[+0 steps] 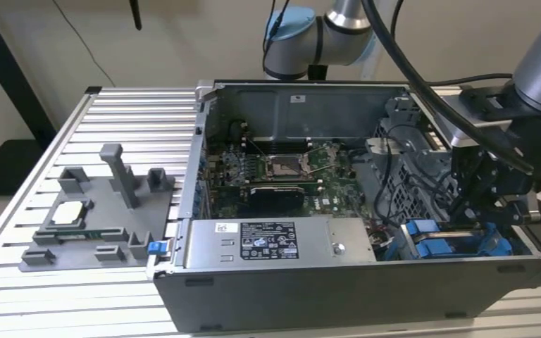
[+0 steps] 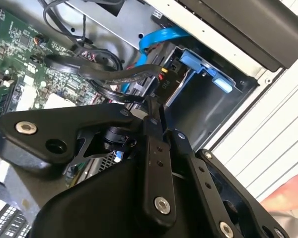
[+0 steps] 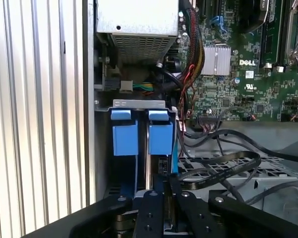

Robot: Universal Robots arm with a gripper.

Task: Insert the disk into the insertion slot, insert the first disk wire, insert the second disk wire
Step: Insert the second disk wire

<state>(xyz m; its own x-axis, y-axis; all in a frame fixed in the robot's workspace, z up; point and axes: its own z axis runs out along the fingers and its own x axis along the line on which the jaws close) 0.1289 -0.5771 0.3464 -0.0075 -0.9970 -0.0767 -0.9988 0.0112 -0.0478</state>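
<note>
My gripper (image 1: 482,218) reaches down into the open computer case at its near corner, on the exterior view's right, over the insertion slot (image 1: 439,243) with its blue rails. In both wrist views the black fingers (image 2: 154,124) stand close together, pinched on a black disk wire (image 2: 114,74) just behind its connector (image 2: 165,83). That connector is at the end of the bay. The disk sits down in the slot (image 3: 139,104). Little more than its blue carrier (image 3: 160,139) shows, beside a second blue tab (image 3: 124,136). A blue wire (image 2: 159,35) curves above the bay.
The motherboard (image 1: 280,169) and the grey power supply box (image 1: 270,243) fill the case. Loose black cables (image 3: 223,168) cross a perforated metal cage beside the bay. A grey fixture (image 1: 92,218) stands on the slatted table at the exterior view's left. A pinkish blurred shape (image 2: 288,196) is at the table side.
</note>
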